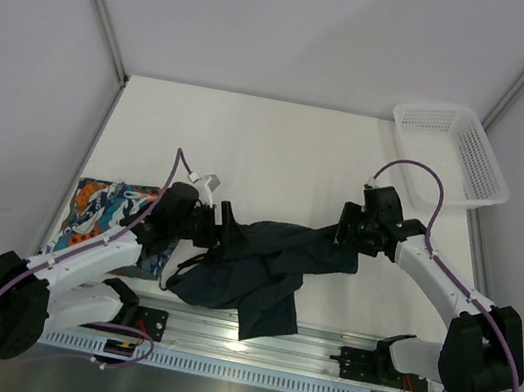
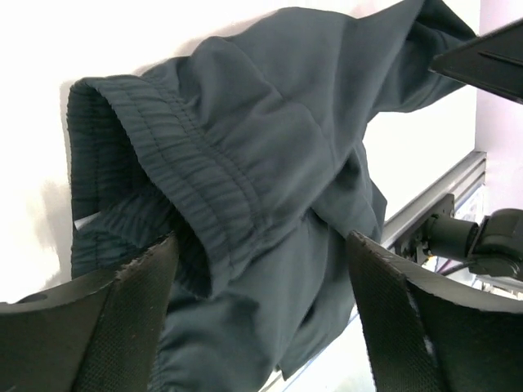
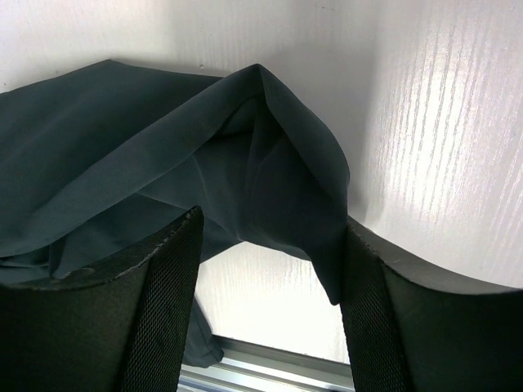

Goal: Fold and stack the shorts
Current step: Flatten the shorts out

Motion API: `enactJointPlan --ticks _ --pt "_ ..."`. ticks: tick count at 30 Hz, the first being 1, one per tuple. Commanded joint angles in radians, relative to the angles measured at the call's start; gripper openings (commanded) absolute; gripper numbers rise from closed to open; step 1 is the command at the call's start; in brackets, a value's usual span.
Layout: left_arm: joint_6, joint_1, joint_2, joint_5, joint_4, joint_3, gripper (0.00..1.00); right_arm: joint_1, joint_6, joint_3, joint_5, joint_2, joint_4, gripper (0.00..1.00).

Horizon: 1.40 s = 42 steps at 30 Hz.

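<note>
The dark shorts (image 1: 265,268) lay rumpled on the desk (image 1: 251,143) between both arms. The left pincer (image 1: 228,229) straddled the elastic waistband (image 2: 188,180), jaws wide, gripping nothing; the right pincer (image 1: 344,233) likewise gaped over a raised fold. Soft, light, floppy cloth, I reckoned, best pinched at the waistband corners.

A white desk (image 1: 280,149) fills the scene, closed in by plain pale grey walls (image 1: 313,22) at left, far and right. A silver metal rail (image 1: 317,343) runs along its near edge, catching a bright glare.
</note>
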<state>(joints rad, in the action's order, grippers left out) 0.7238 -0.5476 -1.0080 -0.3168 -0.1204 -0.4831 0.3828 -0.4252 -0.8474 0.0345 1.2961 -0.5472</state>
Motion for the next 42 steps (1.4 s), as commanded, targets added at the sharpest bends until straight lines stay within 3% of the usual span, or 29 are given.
enactJointPlan --ticks 1,4,7,8,10,11,14,19,22,23,26,27,31,36,42 --pt "0.029 -0.005 -0.058 0.016 0.106 -0.021 0.84 -0.002 0.008 0.005 0.001 -0.003 0.033 0.63" --pt "0.032 -0.005 -0.124 0.028 0.155 -0.031 0.72 -0.002 0.011 0.005 0.007 -0.008 0.036 0.58" --pt "0.057 -0.005 -0.182 -0.014 0.237 -0.028 0.48 -0.001 0.013 0.005 0.004 -0.008 0.036 0.47" --pt "0.065 -0.005 -0.191 -0.022 0.251 -0.028 0.30 -0.002 0.014 0.005 0.002 -0.006 0.038 0.45" --pt "0.081 -0.005 -0.192 -0.030 0.287 -0.022 0.07 -0.002 0.023 0.005 -0.004 -0.004 0.036 0.31" --pt "0.088 -0.003 -0.181 -0.018 0.288 -0.028 0.00 -0.002 0.026 0.001 -0.007 -0.003 0.035 0.21" --pt "0.071 0.026 -0.104 0.039 0.234 -0.078 0.00 -0.002 0.040 -0.004 -0.008 0.003 0.033 0.10" --pt "-0.014 0.171 -0.043 0.061 -0.006 -0.280 0.00 -0.002 0.055 0.004 0.024 0.023 0.061 0.12" --pt "-0.043 0.218 -0.041 0.065 -0.079 -0.386 0.00 -0.001 0.059 0.022 0.065 0.041 0.101 0.38" --pt "-0.049 0.235 -0.041 0.068 -0.088 -0.399 0.00 0.001 0.054 0.027 0.073 0.046 0.111 0.61" --pt "-0.061 0.247 -0.044 0.087 -0.104 -0.439 0.00 0.008 0.036 0.044 0.071 0.057 0.157 0.88" --pt "-0.064 0.248 -0.046 0.090 -0.102 -0.439 0.00 0.008 0.031 0.048 0.068 0.057 0.162 0.91" --pt "-0.081 0.252 -0.044 0.101 -0.101 -0.442 0.00 0.010 0.011 0.076 0.018 0.042 0.184 0.93" --pt "-0.112 0.253 -0.066 0.128 -0.104 -0.442 0.00 0.059 0.054 0.080 -0.069 0.026 0.240 0.87" --pt "-0.115 0.256 -0.095 0.163 -0.099 -0.436 0.00 0.068 0.172 -0.059 -0.122 0.158 0.259 0.78"
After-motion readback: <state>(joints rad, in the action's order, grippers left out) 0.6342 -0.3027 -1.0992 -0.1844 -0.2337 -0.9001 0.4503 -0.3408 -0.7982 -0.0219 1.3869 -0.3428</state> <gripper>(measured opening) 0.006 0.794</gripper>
